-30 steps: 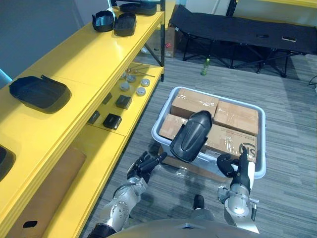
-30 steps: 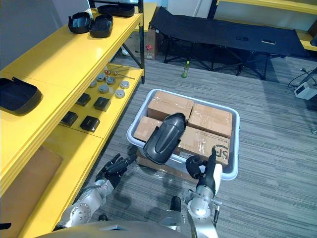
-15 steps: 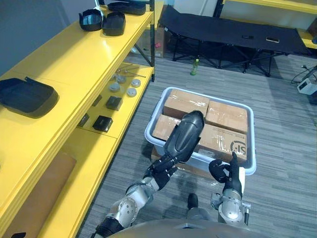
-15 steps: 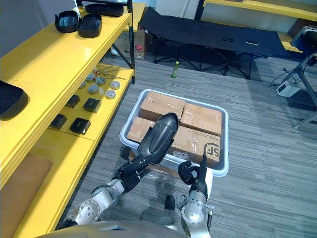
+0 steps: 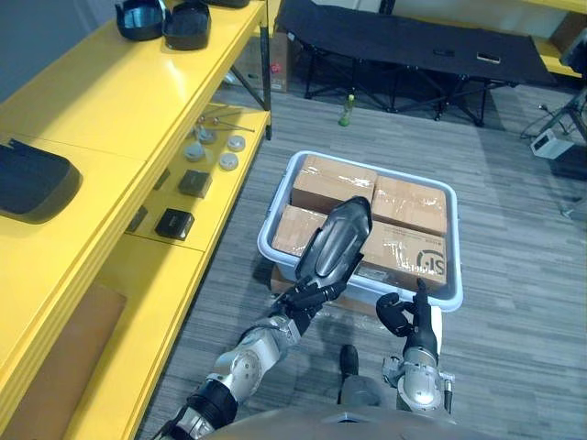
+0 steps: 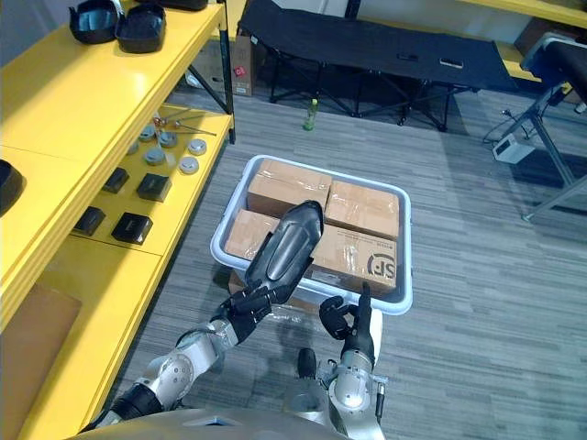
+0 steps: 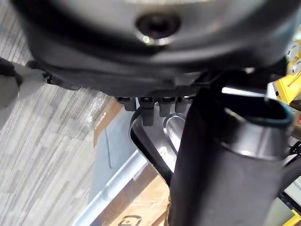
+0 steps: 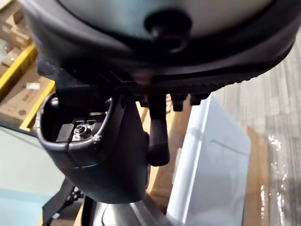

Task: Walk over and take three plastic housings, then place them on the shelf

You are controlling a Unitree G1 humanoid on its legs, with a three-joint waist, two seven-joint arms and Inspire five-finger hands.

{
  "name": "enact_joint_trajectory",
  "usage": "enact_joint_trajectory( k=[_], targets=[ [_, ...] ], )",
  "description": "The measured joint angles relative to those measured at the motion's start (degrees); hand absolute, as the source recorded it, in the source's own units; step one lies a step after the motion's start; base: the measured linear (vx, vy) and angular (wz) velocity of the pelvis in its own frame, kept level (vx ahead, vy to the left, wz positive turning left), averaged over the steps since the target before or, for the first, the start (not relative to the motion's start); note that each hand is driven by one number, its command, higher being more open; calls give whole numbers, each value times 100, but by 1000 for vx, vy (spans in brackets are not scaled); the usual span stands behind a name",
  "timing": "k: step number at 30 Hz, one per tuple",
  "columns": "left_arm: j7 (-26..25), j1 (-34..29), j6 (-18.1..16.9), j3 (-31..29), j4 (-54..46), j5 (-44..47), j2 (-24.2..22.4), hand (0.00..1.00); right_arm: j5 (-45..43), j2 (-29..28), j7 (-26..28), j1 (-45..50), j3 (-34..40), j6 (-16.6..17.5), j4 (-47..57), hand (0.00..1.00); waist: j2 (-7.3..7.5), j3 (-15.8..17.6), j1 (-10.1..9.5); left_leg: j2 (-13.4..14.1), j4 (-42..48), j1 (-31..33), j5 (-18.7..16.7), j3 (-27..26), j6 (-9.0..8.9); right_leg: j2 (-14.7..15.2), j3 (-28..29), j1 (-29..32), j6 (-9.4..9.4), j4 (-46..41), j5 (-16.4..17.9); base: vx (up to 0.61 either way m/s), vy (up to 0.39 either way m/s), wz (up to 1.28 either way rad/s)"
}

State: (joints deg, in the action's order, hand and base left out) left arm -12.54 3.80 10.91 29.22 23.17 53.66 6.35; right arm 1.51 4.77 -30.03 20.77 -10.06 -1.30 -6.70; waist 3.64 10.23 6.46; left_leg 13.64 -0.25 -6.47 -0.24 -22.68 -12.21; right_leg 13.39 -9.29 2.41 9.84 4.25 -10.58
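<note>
Atop the boxes [image 5: 409,203], a glossy black, elongated housing [image 5: 336,240] tilts.

Glossy black housing [image 5: 335,243], brown boxes [image 5: 408,203], white bin [image 5: 274,261], yellow shelf [image 5: 110,101], grey striped carpet [image 5: 523,229]

Plastic housing [image 5: 335,243] covers parts of the cartons [image 5: 408,252] beneath; its contact with left hand [image 5: 307,295] unresolved. Shelf housing [image 5: 32,179] cut by frame edge, 2 more housings [image 5: 188,23] cut at top. Small parts [image 5: 215,151] on lower shelf [image 5: 174,275]: too small to identify.
</note>
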Motion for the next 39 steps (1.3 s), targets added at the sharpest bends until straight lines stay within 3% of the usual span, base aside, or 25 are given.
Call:
enact_joint_trajectory(
  k=[8, 13, 19, 27, 31, 36, 39],
  targets=[
    [-65, 109, -687, -58, -157, -486, -136, 100, 0, 3, -24, -34, 5, 143, 26, 100, -18, 326, 39, 16, 319, 218, -171, 53, 17, 37, 12, 63, 32, -12, 16, 7, 1, 2],
    [69, 92, -1239, -24, -1145, -488, -133, 100, 2, 9, -30, -101, 5, 455, 36, 100, -63, 387, 10, 24, 570, 334, -334, 106, 38, 75, -20, 50, 70, -36, 45, 4, 8, 4],
    [467, 93, -1756, 162, -1999, -452, -143, 100, 4, 66, -35, -126, -11, 574, 40, 100, -134, 380, 18, 38, 613, 393, -363, 211, 37, 74, -149, 14, 71, -36, 46, -3, 1, 7],
    [686, 15, -1816, 356, -2685, -544, -143, 100, 32, 207, -37, -136, -98, 574, 158, 100, -319, 348, -4, 38, 607, 344, -363, 250, 38, 74, -194, -70, 85, -36, 58, -3, 0, 1],
    [651, 5, -1821, 410, -3041, -1231, -143, 100, 58, 229, -40, -160, -162, 627, 208, 100, -419, 287, -18, 38, 595, 298, -362, 248, 37, 74, -194, -109, 89, -35, 62, 0, 0, 0],
    [671, -403, -1813, 176, -3288, -1585, -130, 100, 34, 278, -8, -137, -179, 1118, 594, 100, -523, 182, -25, 41, 556, 203, -356, 224, 29, 66, -193, -173, 89, -25, 61, -2, 0, -1],
    [721, -878, -1779, -117, -3288, -1584, 12, 100, 110, 447, -38, -149, -139, 1590, 985, 100, -540, -36, -135, 49, 500, 142, -335, 218, 23, 49, -203, -213, 88, -16, 61, 0, 0, 0]
  ],
)
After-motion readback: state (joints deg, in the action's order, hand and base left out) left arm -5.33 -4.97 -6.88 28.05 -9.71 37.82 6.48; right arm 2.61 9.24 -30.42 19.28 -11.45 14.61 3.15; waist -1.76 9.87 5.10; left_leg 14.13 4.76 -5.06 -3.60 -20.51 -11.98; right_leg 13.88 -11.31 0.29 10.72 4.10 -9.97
